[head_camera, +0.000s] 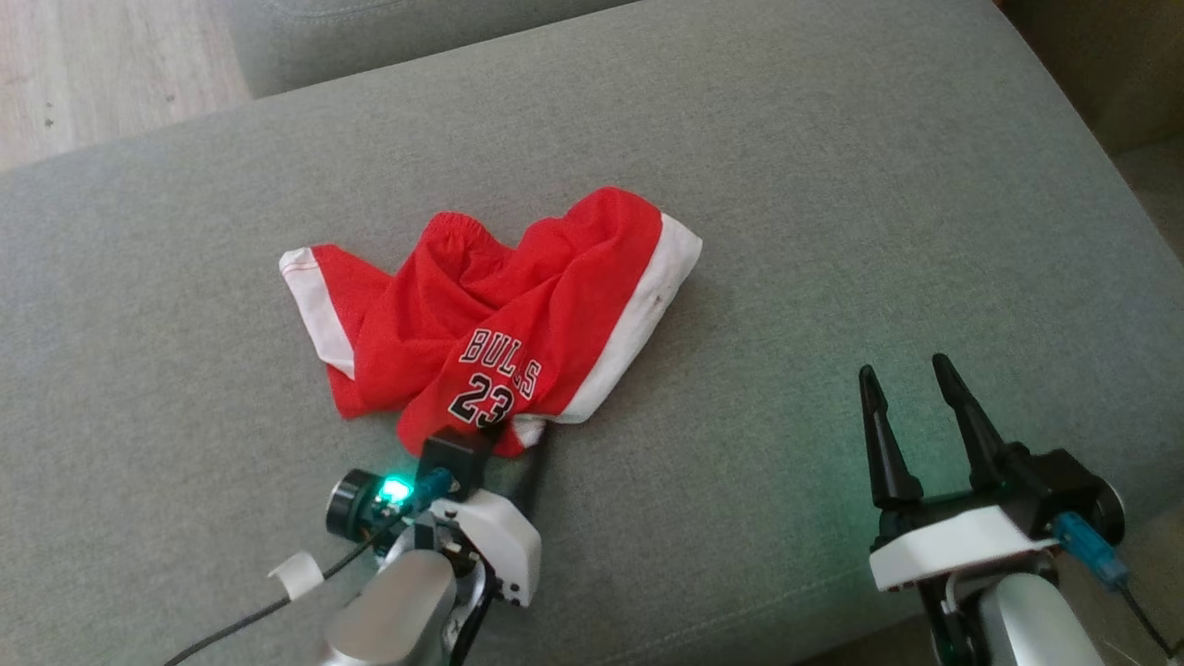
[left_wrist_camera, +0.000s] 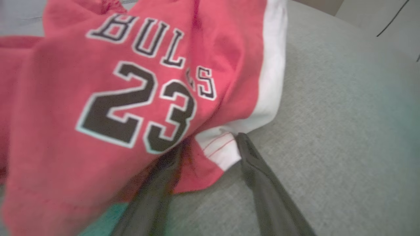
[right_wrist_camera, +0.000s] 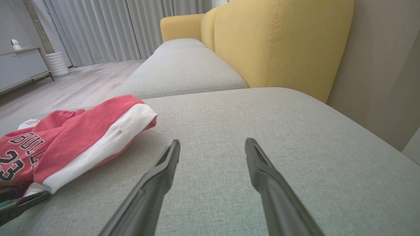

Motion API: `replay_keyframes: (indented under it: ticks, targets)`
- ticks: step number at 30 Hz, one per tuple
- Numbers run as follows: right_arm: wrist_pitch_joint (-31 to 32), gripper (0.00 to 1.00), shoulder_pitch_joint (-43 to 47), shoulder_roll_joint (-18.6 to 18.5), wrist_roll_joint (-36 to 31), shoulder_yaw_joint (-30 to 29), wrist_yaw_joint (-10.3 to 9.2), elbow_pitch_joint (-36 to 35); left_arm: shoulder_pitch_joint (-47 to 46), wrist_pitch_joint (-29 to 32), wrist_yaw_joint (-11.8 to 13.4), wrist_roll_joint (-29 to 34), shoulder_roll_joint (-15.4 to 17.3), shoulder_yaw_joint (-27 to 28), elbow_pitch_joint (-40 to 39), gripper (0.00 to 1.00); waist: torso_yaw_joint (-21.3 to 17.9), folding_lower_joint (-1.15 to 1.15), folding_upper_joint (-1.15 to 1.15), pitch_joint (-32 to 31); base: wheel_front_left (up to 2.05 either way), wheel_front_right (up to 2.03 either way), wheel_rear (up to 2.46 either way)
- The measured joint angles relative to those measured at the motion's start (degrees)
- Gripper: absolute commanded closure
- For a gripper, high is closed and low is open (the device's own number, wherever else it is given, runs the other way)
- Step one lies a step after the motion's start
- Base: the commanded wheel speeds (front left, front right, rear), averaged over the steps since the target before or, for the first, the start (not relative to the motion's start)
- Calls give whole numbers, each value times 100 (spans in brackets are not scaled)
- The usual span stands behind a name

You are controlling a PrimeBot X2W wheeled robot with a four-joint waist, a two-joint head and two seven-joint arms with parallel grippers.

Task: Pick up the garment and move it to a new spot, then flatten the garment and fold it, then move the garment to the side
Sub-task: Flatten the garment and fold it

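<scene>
Crumpled garment (head_camera: 499, 305) lies mid sofa cushion (head_camera: 832, 185), number side up. At its near edge the left hand (left_wrist_camera: 210, 144) straddles the white-trimmed hem corner, fingers apart, not clamped. Well to the right, the right hand (head_camera: 905, 365) is released, fingers spread over bare cushion.

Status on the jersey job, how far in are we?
Done: nothing yet; the garment lies crumpled on the sofa cushion. In hand: the left gripper straddles its near hem, jaws apart, not clamped. The right gripper waits open over the cushion. Left to do: pick up, move, flatten, fold, set aside.
</scene>
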Motion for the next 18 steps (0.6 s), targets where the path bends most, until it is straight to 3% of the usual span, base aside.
replay_keyframes:
  ticks: [1,2,13,18]
  targets:
    - [0,0,-21,0,0,-3,0,-2,-25,1,9,-46,7,-45,47,85,6,0,0,-10,0,0,0]
    - [0,0,-24,0,0,-4,0,-2,-37,4,44,-63,12,-92,80,100,18,0,0,-23,0,0,0]
    - [-1,0,16,0,1,-346,0,22,39,-465,234,-190,74,-297,-214,100,430,0,0,-295,0,0,0]
    - [0,0,156,0,0,-504,0,44,389,-513,444,-134,582,-100,-875,100,699,-1,0,-515,0,0,0]
